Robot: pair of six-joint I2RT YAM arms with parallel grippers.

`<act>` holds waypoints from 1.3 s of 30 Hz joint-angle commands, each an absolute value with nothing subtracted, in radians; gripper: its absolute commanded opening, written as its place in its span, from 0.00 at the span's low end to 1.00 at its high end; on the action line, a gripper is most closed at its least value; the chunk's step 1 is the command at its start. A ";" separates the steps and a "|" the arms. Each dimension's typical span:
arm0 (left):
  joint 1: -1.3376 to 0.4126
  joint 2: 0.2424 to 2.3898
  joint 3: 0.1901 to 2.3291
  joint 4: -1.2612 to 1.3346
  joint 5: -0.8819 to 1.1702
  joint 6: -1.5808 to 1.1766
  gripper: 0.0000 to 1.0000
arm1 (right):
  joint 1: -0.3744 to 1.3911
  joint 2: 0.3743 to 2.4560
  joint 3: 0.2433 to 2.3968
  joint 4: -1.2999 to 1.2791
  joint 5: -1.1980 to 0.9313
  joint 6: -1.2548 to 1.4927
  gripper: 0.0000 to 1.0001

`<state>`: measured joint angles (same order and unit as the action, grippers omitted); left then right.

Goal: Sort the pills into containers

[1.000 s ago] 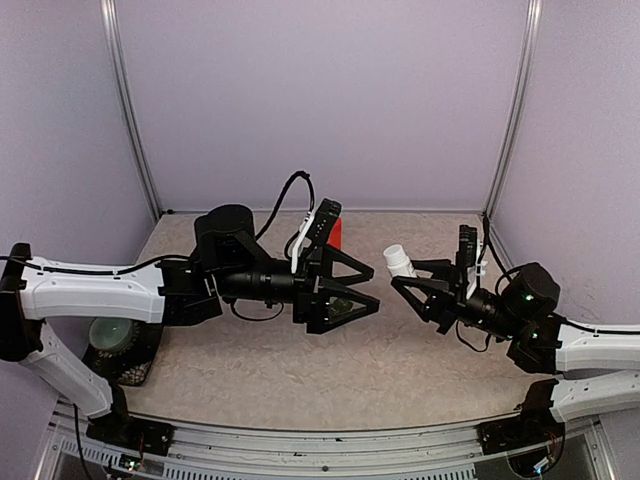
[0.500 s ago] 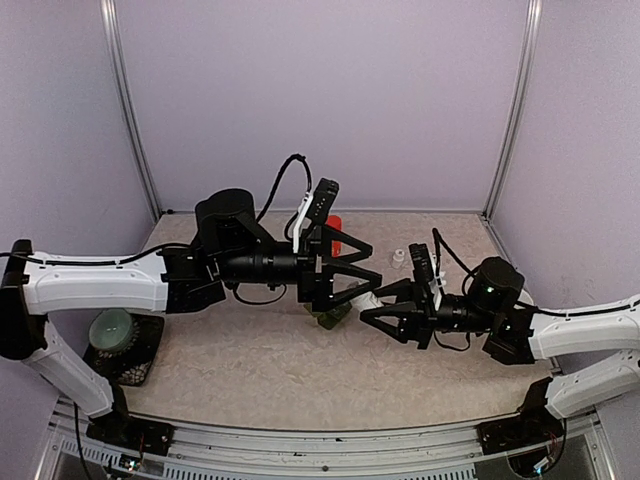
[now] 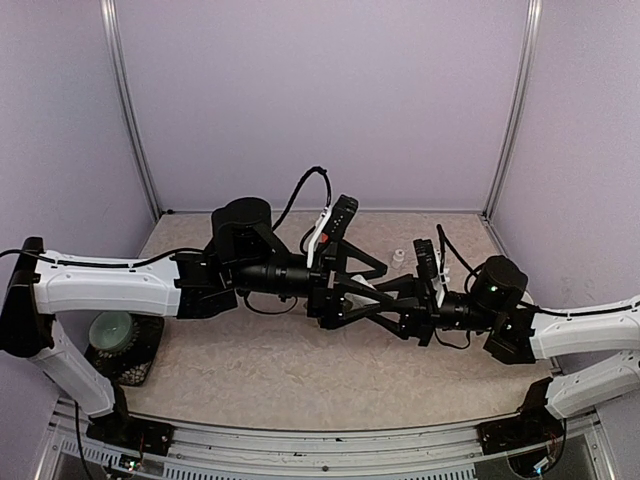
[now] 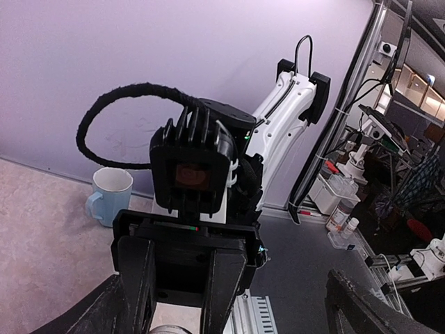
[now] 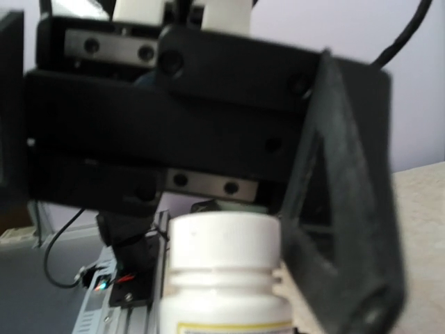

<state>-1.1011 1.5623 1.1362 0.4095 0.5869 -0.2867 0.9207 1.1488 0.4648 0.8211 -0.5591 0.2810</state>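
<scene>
My right gripper (image 3: 388,300) is shut on a white pill bottle (image 5: 221,268), whose cap points at my left gripper (image 3: 368,290). The left gripper is open, its fingers (image 4: 103,313) spread wide on either side of the bottle's cap (image 4: 132,328). The two grippers meet head-on above the middle of the table. In the top view only a sliver of the bottle (image 3: 362,284) shows between the black fingers. The containers are hidden under the arms. No loose pills show.
A pale blue mug (image 4: 111,196) stands by the right wall. A small white cap-like piece (image 3: 399,256) lies on the table behind the grippers. A green round thing on a black stand (image 3: 113,330) sits at the table's left edge.
The right gripper has carried the bottle left and lower, to the left gripper. The left arm has moved slightly right. The bottle's cap now sits between the open left jaws, and the green strip is covered.
</scene>
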 commanded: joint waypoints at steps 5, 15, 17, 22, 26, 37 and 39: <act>-1.105 1.521 1.119 0.413 0.587 -0.277 0.95 | 0.898 1.044 0.415 0.842 -0.389 0.293 0.20; -1.122 1.474 1.092 0.390 0.530 -0.242 0.95 | 0.869 0.964 0.365 0.803 -0.240 0.319 0.20; -1.125 1.468 1.086 0.388 0.531 -0.240 0.95 | 0.864 0.951 0.361 0.788 -0.203 0.324 0.20; -1.128 1.454 1.073 0.380 0.508 -0.231 0.95 | 0.860 0.944 0.368 0.786 -0.247 0.308 0.21; -1.124 1.450 1.087 0.335 0.429 -0.216 0.96 | 0.860 0.960 0.372 0.811 -0.340 0.298 0.21; -1.068 1.463 1.191 0.112 0.308 -0.151 0.99 | 0.860 1.024 0.408 0.786 -0.550 0.276 0.20; -1.072 1.480 1.202 0.115 0.331 -0.151 0.98 | 0.862 1.038 0.411 0.790 -0.562 0.278 0.20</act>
<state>-1.0672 1.4673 1.1442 0.1555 0.3157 -0.1844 0.8673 1.0126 0.3805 0.7921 -0.4881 0.2878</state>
